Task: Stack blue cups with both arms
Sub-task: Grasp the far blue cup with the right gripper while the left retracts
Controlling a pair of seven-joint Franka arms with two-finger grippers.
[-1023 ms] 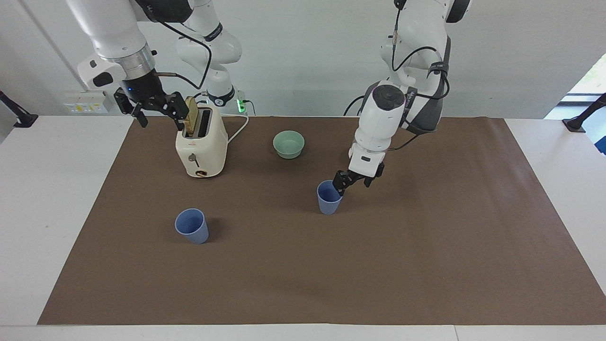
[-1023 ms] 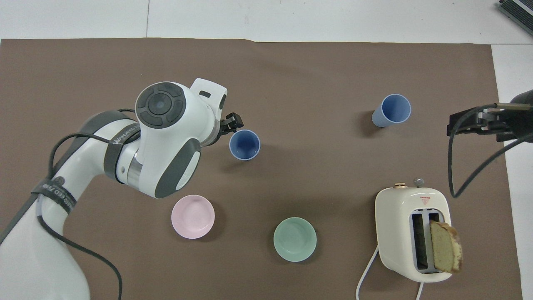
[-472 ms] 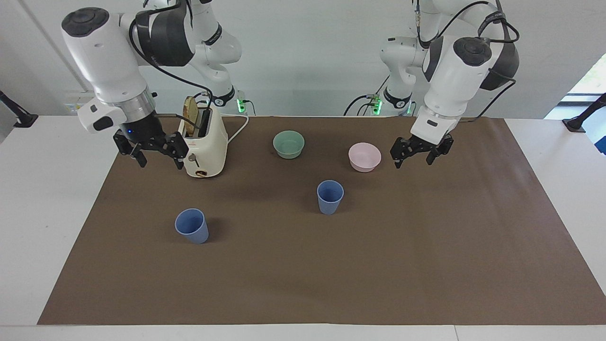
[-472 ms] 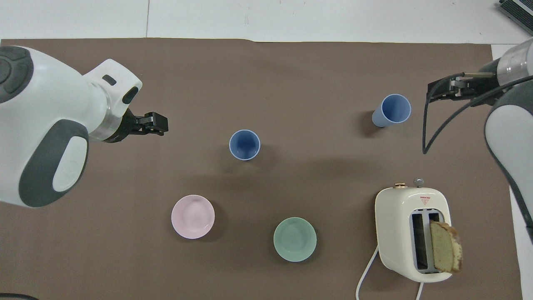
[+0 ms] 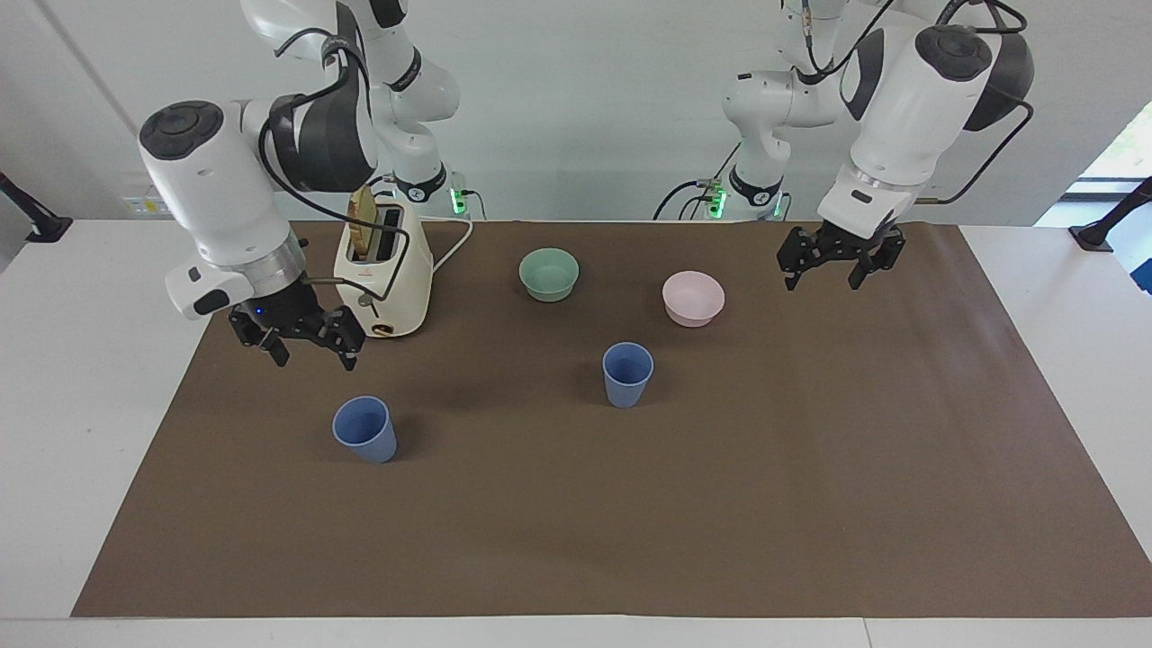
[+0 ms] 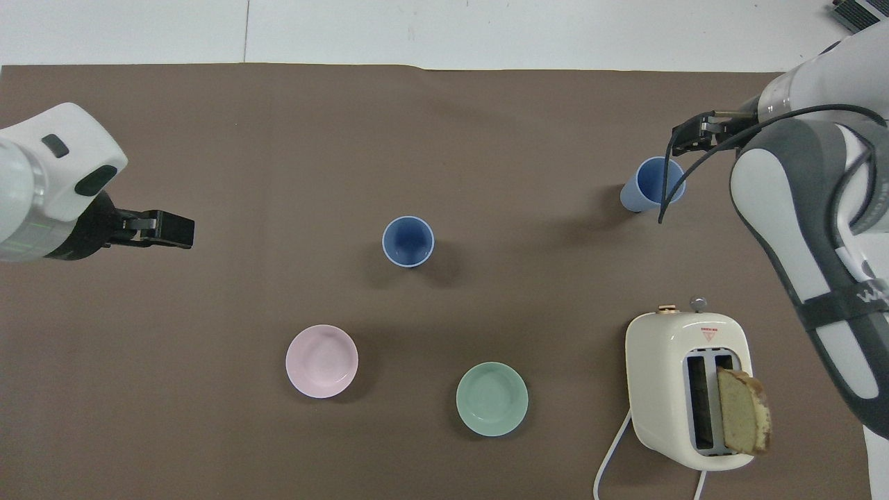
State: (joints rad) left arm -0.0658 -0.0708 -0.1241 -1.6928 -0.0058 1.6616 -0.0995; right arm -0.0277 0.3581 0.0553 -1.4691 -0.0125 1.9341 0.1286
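Observation:
Two blue cups stand upright and apart on the brown mat. One blue cup [image 5: 627, 373] [image 6: 408, 241] is at mid-table. The other blue cup [image 5: 364, 429] [image 6: 653, 184] is toward the right arm's end. My right gripper [image 5: 306, 346] [image 6: 694, 132] is open and empty in the air, over the mat near that cup, clear of its rim. My left gripper [image 5: 837, 265] [image 6: 173, 229] is open and empty, raised over the mat toward the left arm's end, well away from the mid-table cup.
A cream toaster [image 5: 382, 279] [image 6: 684, 389] with a bread slice [image 6: 743, 420] in it stands close to the right gripper. A pale green bowl [image 5: 549, 273] [image 6: 492, 398] and a pale pink bowl [image 5: 693, 297] [image 6: 321, 361] sit nearer to the robots than the mid-table cup.
My left gripper has drawn back from the mid-table cup's rim toward its own end, leaving the cup standing. My right gripper has come down from beside the toaster toward the other cup.

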